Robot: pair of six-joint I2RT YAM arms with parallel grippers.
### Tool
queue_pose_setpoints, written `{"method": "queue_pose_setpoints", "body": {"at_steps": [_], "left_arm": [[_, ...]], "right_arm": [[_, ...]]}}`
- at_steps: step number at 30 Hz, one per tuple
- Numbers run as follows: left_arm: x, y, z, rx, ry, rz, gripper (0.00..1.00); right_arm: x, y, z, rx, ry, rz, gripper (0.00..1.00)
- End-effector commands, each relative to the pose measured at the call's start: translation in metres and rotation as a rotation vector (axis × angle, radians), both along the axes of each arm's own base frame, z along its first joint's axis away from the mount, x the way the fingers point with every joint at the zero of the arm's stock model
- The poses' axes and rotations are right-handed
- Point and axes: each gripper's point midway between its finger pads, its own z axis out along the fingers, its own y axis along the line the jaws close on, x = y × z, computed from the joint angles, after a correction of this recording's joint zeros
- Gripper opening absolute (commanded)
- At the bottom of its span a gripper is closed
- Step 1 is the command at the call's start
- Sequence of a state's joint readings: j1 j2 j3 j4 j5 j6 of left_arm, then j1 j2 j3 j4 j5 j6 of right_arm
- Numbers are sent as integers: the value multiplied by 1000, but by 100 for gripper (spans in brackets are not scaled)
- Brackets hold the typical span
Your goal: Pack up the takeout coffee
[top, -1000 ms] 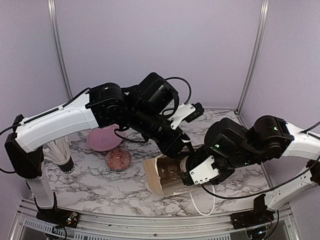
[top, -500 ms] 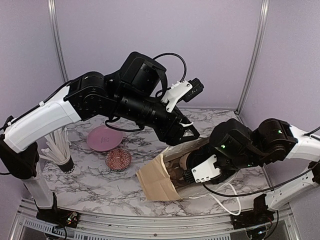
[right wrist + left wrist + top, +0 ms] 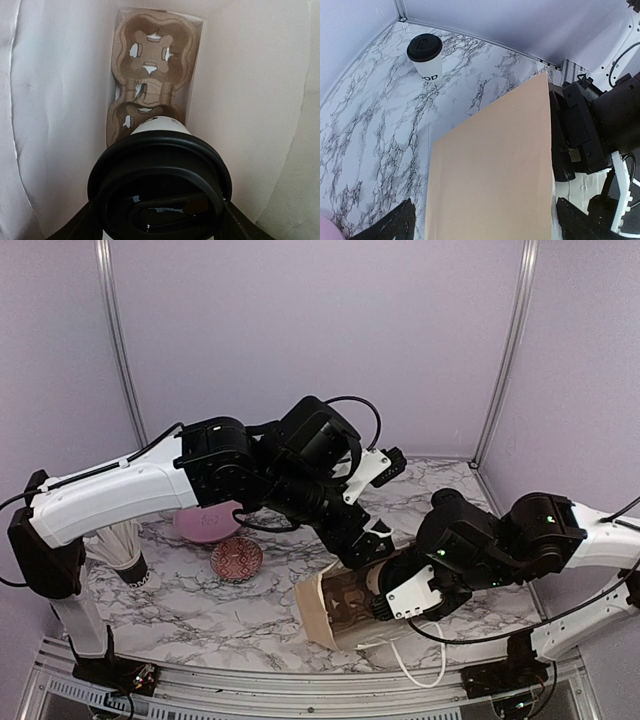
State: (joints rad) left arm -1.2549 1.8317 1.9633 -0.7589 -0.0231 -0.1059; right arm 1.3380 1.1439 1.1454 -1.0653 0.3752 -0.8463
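We are mid-way through loading the first drink. The brown paper bag [image 3: 316,616] stands tilted on the marble-patterned desk [image 3: 370,125], and the right arm reaches into its mouth. In the right wrist view, the right arm's fingers [image 3: 80,227] sit on either side of the white paper coffee cup with a round black plastic lid [image 3: 160,185] and grip it. The cup points down the bag toward the brown moulded-pulp cup tray [image 3: 152,75], which rests against the bag's bottom. The cup's base lines up with the nearer pocket, but we cannot tell whether it is seated yet.

The left arm's fingers [image 3: 395,226] are spread wide above the bag's outer panel and hold nothing.

We judge that the next move is to push the cup squarely into that nearer pocket, let go, and draw the right arm straight back so the lid is not dragged out. A second white paper cup with a black lid [image 3: 426,60] stands upright in the desk's far corner, well apart from the bag, waiting for the other pocket.
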Motion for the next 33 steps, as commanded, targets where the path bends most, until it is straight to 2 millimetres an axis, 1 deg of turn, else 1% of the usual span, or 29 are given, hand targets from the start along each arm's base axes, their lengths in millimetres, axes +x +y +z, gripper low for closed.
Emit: {"method": "queue_pose_setpoints", "body": {"at_steps": [1, 3, 4, 5, 6, 8, 9, 11, 14, 17, 19, 22, 24, 27, 30, 33], "left_arm": [[-4, -4, 6, -20, -12, -21, 99], [-11, -4, 9, -26, -10, -42, 99], [-20, -4, 10, -32, 6, -75, 99], [-24, -3, 11, -28, 7, -87, 99], [-24, 1, 12, -18, 2, -83, 99], [-17, 13, 10, 28, -24, -41, 99], [-14, 20, 6, 58, -21, -20, 99], [-11, 24, -1, 67, 19, -3, 99], [-34, 15, -22, 85, 133, -109, 99], [-41, 13, -44, 152, 201, -126, 99], [-47, 13, -52, 195, 236, -155, 99], [-51, 14, -58, 235, 252, -188, 99], [-54, 13, -56, 239, 257, -210, 99], [-62, 11, -42, 213, 252, -252, 99], [-62, 20, -26, 193, 209, -246, 99], [-63, 31, -1, 147, 174, -241, 99]], "right_arm": [[-2, 7, 9, 66, 7, -8, 34], [-2, 7, 8, 64, 7, -11, 34], [-1, 7, 8, 65, 9, -15, 34], [-1, 7, 8, 66, 10, -18, 35], [0, 7, 9, 67, 12, -22, 35], [1, 7, 9, 70, 16, -28, 35], [2, 6, 8, 68, 17, -30, 35], [1, 4, 5, 60, 26, -31, 35], [0, 4, 4, 65, 51, -34, 35], [0, 3, 5, 61, 51, -32, 36], [0, 3, 7, 60, 52, -27, 35], [-2, 3, 6, 56, 57, -22, 35], [-3, 2, 5, 54, 60, -18, 35], [-2, 0, 2, 46, 60, -20, 35], [-2, 1, 5, 50, 59, -21, 35], [-2, 2, 8, 56, 57, -18, 35]]}}
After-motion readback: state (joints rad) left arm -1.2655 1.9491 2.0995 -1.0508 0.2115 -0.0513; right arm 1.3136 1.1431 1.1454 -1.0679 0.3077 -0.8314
